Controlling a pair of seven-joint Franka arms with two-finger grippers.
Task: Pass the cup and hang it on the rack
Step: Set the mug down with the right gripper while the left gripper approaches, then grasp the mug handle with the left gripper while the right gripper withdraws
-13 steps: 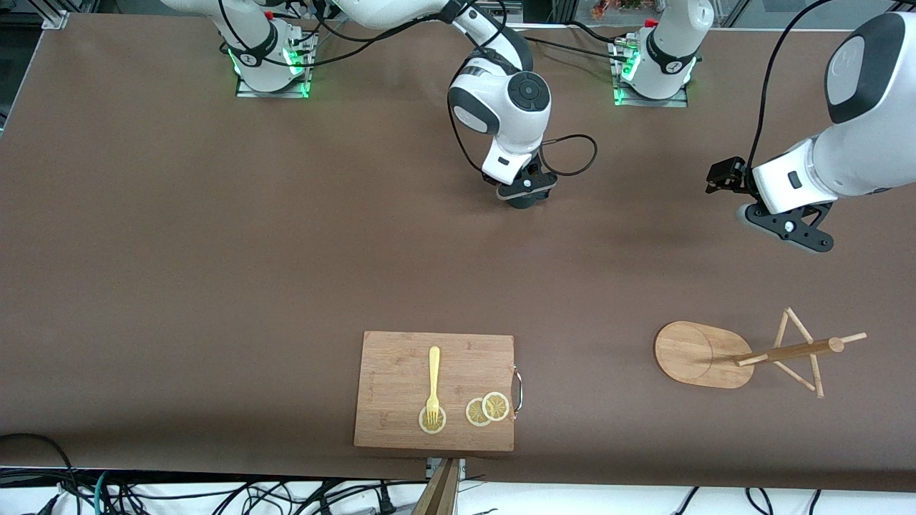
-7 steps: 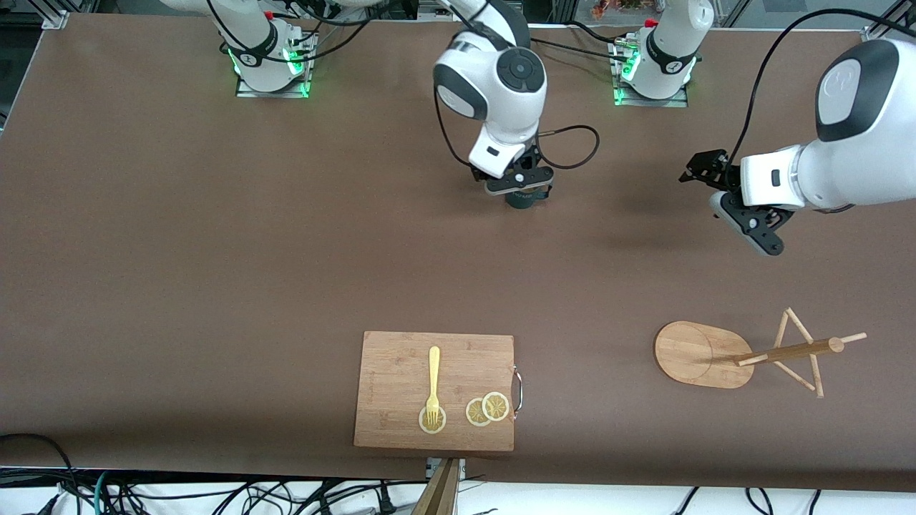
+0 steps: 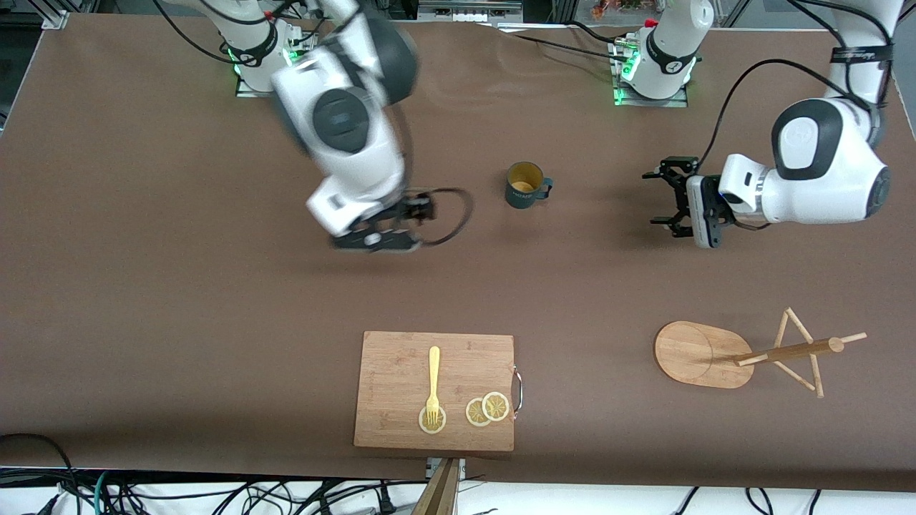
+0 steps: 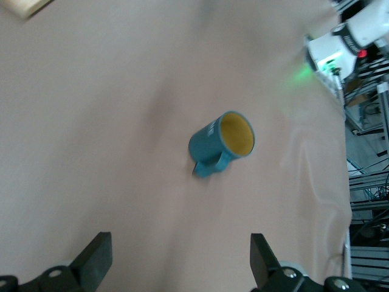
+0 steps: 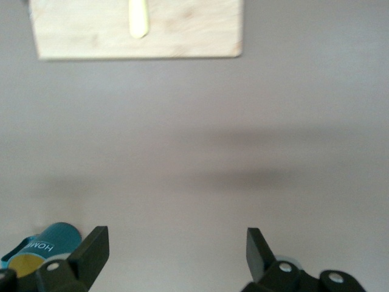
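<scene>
The right gripper (image 3: 376,239) hangs over bare tabletop (image 3: 143,250) toward the right arm's end, its fingers (image 5: 91,246) spread wide and holding nothing. A cutting board (image 3: 434,390) lies at the table's edge nearest the front camera, carrying a yellow fork (image 3: 433,383) and lemon slices (image 3: 486,409).

The cup (image 3: 524,185) stands upright and alone around the middle of the table's length, nearer the edge where the arm bases stand, with open brown surface all round it. It is dark teal with a mustard-yellow inside, its handle turned toward the left arm's end.

The left gripper (image 3: 665,197) hovers beside the cup, well apart, fingers (image 4: 97,255) wide and empty.

The rack (image 3: 744,354), of light wood, stands toward the corner nearest the front camera at the left arm's end.
</scene>
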